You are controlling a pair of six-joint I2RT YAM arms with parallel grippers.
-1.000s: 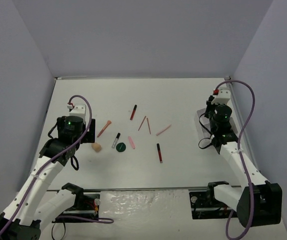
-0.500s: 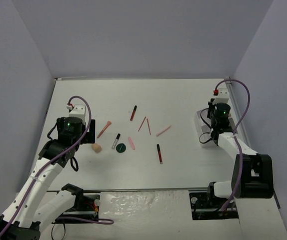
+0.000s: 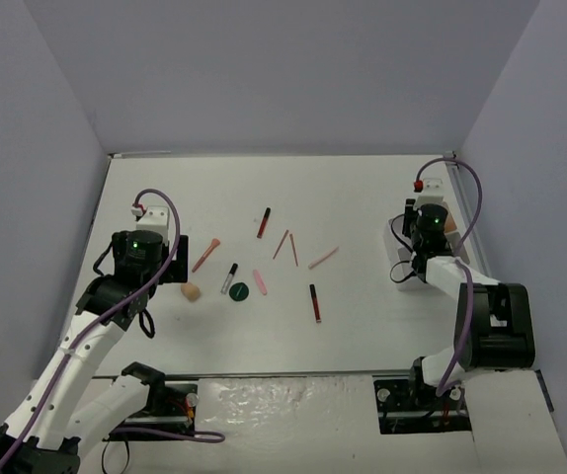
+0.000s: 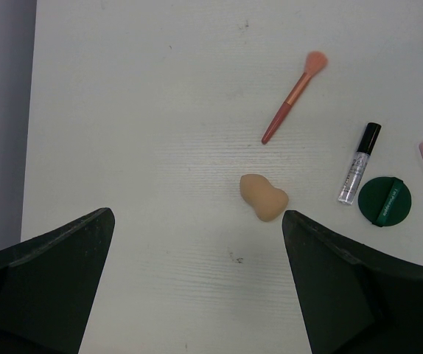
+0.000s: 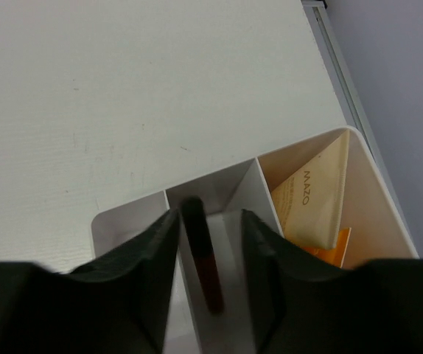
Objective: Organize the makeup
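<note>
Makeup lies scattered mid-table: a beige sponge, a pink brush, a clear gloss tube, a dark-green disc, a pink stick, dark-red sticks and thin pencils. My left gripper is open and empty above the table; the sponge lies just ahead of its right finger. My right gripper hangs over the white tray, jaws apart, with a blurred dark-red stick between them over the middle compartment.
A beige tube and an orange one lie in the tray's right compartment. The tray stands at the table's right side, near the raised right edge. Grey walls enclose the table on three sides.
</note>
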